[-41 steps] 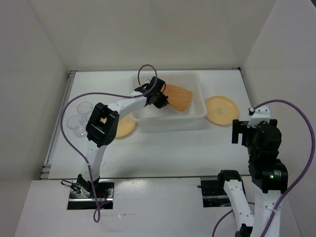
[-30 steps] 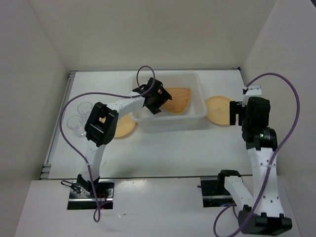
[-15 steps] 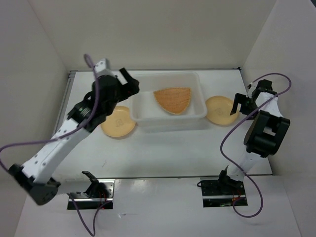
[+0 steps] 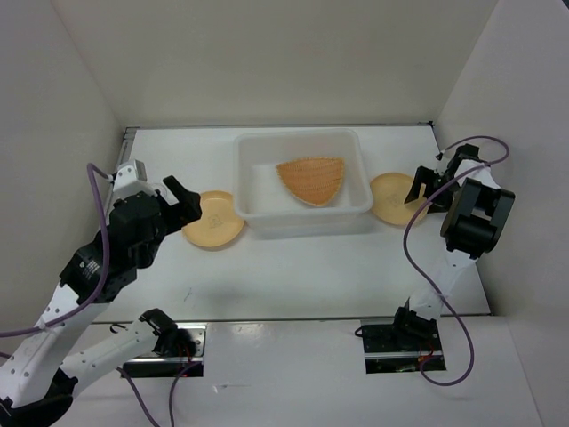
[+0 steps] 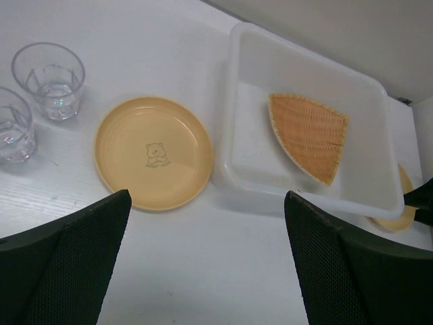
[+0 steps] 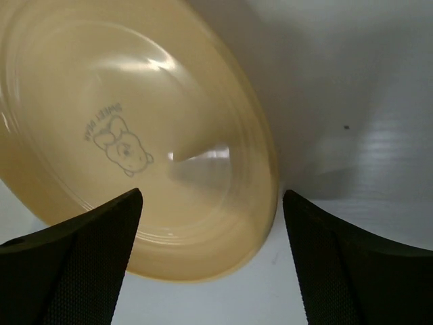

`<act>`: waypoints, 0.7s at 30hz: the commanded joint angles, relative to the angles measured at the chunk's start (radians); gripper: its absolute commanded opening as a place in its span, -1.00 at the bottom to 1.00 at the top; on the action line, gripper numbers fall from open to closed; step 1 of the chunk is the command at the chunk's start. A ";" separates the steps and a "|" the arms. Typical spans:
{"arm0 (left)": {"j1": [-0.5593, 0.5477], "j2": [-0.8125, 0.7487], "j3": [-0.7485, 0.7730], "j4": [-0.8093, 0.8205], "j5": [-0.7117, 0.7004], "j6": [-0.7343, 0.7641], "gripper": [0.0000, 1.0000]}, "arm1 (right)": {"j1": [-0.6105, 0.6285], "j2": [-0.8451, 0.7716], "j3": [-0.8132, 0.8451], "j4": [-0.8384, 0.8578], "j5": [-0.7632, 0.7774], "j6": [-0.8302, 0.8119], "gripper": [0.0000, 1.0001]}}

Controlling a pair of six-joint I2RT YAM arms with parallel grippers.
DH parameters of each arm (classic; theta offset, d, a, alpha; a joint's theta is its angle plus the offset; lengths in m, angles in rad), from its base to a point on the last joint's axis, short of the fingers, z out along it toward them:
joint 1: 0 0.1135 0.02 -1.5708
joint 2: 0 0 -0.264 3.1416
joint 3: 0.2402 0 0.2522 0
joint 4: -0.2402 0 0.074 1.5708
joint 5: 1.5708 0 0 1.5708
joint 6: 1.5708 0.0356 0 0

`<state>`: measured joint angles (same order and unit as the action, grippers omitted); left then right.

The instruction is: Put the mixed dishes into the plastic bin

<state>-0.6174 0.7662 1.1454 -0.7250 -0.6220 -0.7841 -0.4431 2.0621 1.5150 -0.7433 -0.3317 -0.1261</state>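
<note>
Basket (image 4: 311, 178) now lies loose in the bin (image 4: 307, 220): one dish delivered. The left gripper (image 4: 184, 200) has pulled back to 8 o'clock, jaws spread and empty. At the bin's 3 o'clock the right gripper (image 4: 425, 191) has arrived at a plate (image 4: 391, 197), jaws spread astride its rim, not yet pinching. The second plate (image 4: 213, 222) and the cups (image 5: 49, 71) wait at 9 o'clock.

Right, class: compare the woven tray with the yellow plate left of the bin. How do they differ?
The woven tray is a rounded triangle; the yellow plate is round. The tray is woven; the plate is smooth with a small bear mark. The tray lies inside the bin; the plate lies on the table beside it. Both lie flat and are warm-coloured.
</note>
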 commanded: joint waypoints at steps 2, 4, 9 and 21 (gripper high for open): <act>0.013 -0.004 -0.025 -0.050 -0.024 0.020 1.00 | 0.004 0.052 0.045 0.041 -0.066 0.026 0.54; 0.013 -0.014 -0.044 -0.038 -0.036 0.000 1.00 | 0.004 0.052 0.045 0.051 -0.066 0.039 0.23; 0.013 -0.036 -0.056 -0.037 -0.045 -0.033 1.00 | 0.004 -0.020 0.054 0.051 0.015 0.088 -0.89; 0.042 -0.074 -0.055 -0.077 -0.065 -0.052 1.00 | 0.089 -0.540 0.230 0.097 0.234 0.036 -1.00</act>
<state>-0.5827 0.6922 1.0775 -0.7967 -0.6548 -0.8230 -0.3908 1.6196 1.6302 -0.7216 -0.0887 -0.0616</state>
